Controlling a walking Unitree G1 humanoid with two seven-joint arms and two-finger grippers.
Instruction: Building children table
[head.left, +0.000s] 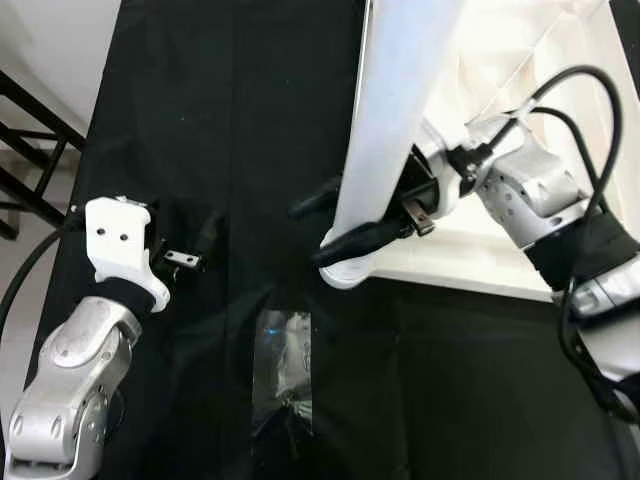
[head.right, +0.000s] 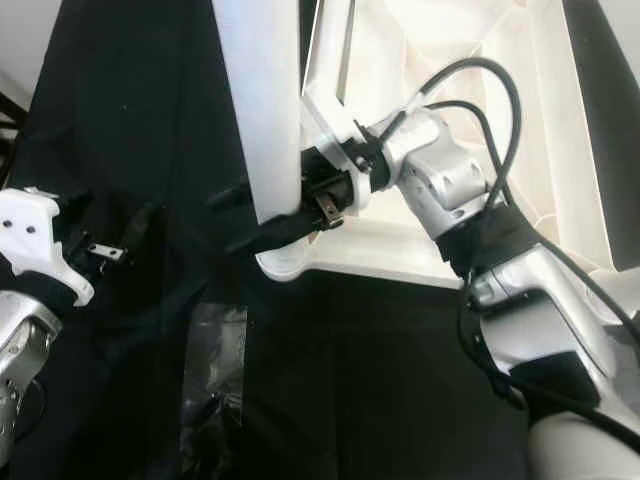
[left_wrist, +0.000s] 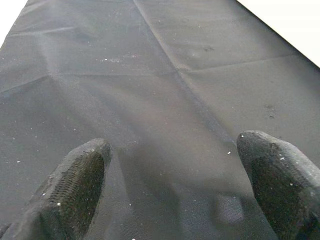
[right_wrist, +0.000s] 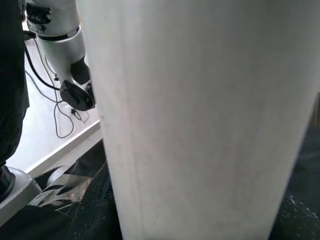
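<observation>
A long white table leg (head.left: 392, 110) stands nearly upright, its lower end over the rounded corner (head.left: 345, 272) of the white upturned tabletop (head.left: 520, 70). My right gripper (head.left: 340, 218) is shut on the leg just above that corner, one black finger on each side. In the right wrist view the leg (right_wrist: 200, 115) is pressed close against the camera. My left gripper (head.left: 192, 252) hovers low over the black cloth (head.left: 200, 120) to the left of the leg. Its fingertips (left_wrist: 75, 185) stand wide apart and open, with only cloth between them.
A crumpled clear plastic bag (head.left: 283, 365) lies on the cloth below the leg. A black metal frame (head.left: 25, 150) stands on pale floor at the far left. Black cables (head.left: 590, 110) loop over my right forearm.
</observation>
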